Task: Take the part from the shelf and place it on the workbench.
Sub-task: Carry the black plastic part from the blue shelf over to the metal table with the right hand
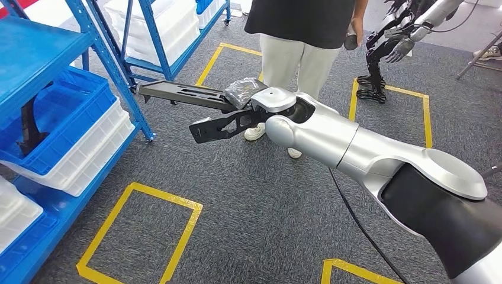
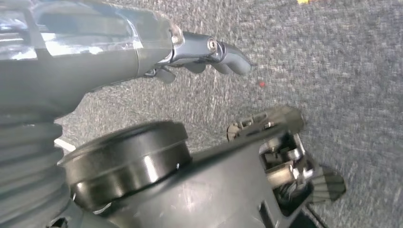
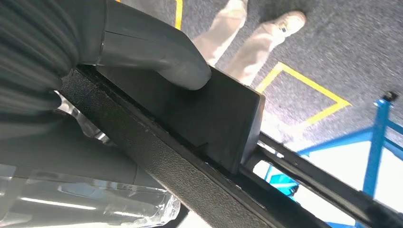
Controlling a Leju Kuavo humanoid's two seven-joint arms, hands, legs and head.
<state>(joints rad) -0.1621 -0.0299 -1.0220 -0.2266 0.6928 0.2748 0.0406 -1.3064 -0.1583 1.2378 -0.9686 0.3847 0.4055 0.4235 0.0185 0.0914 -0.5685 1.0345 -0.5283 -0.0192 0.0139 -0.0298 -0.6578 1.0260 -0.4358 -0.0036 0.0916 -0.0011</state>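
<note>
Above grey carpet, right hand [image 1: 244, 94] grips the long black part [image 1: 195, 106] near one end.

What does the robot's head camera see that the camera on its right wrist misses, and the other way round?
Head view alone: the whole long black part stretched out over the carpet, the silver right arm, the blue shelf with its blue and white bins, and a second robot standing behind. Right wrist view alone: a close look at the thick grey thumb pressed on the part's flat black block. Both share the part, the right hand holding it, a person's pale trousers, yellow floor tape and blue shelf frame.
</note>
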